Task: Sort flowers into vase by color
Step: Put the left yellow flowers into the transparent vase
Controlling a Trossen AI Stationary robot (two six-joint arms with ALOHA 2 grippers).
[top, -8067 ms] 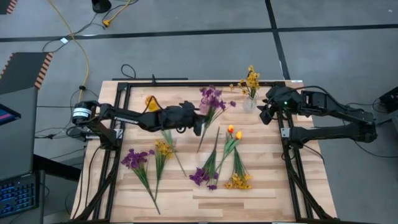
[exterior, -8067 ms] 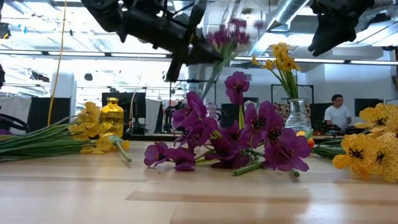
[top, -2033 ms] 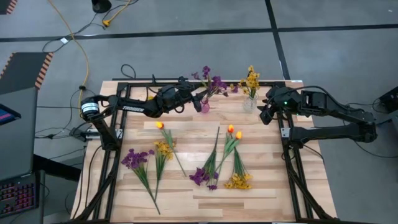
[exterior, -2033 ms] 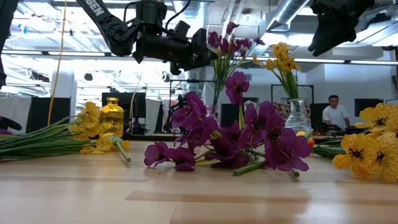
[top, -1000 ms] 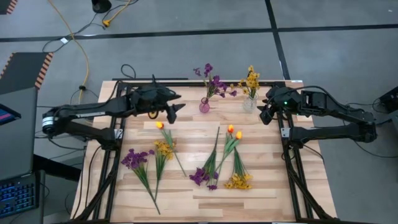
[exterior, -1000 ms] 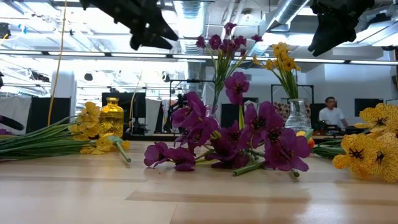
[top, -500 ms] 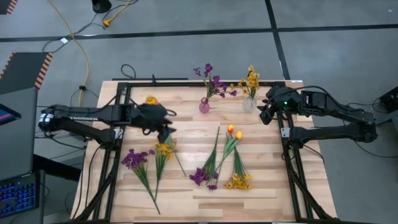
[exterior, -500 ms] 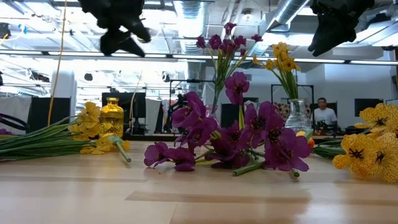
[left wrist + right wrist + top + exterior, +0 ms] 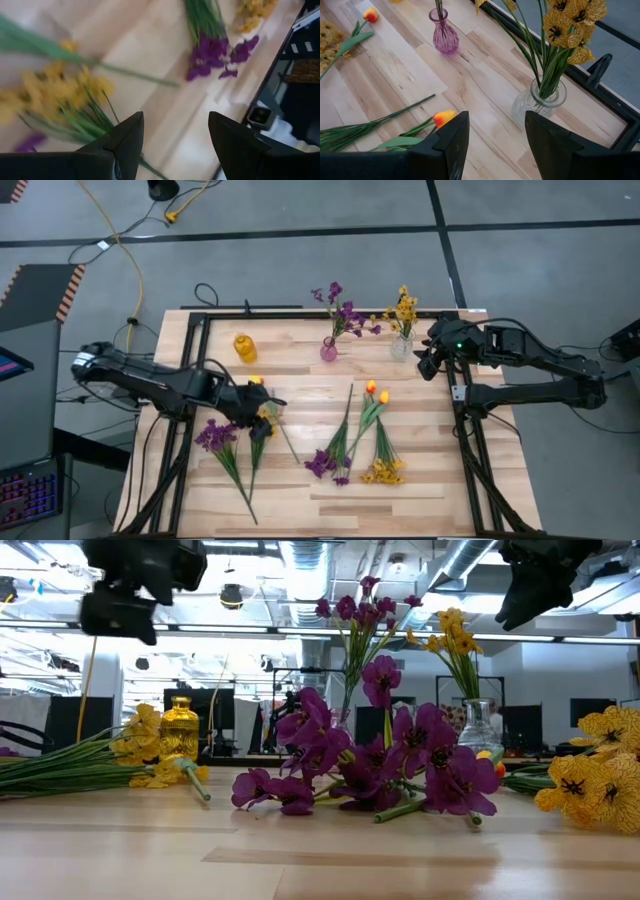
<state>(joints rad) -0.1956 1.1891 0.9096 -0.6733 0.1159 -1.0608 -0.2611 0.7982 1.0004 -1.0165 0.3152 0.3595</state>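
Counting two vases filled at twelve o'clock: purple vase (image 9: 328, 350), clear vase (image 9: 401, 345). Six flowers (image 9: 340, 445) lie loose mid-table. My left gripper (image 9: 262, 411) hovers spread over yellow sprig (image 9: 262, 420); right gripper (image 9: 428, 362) waits spread at two o'clock.

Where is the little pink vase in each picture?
High view: the pink vase stands at the table's far edge, left of the clear vase.
Low view: its body is hidden behind purple blossoms; only its upright purple sprig shows.
Left wrist view: not in it.
Right wrist view: near the top.
Shared landmark: the clear vase holding yellow flowers.
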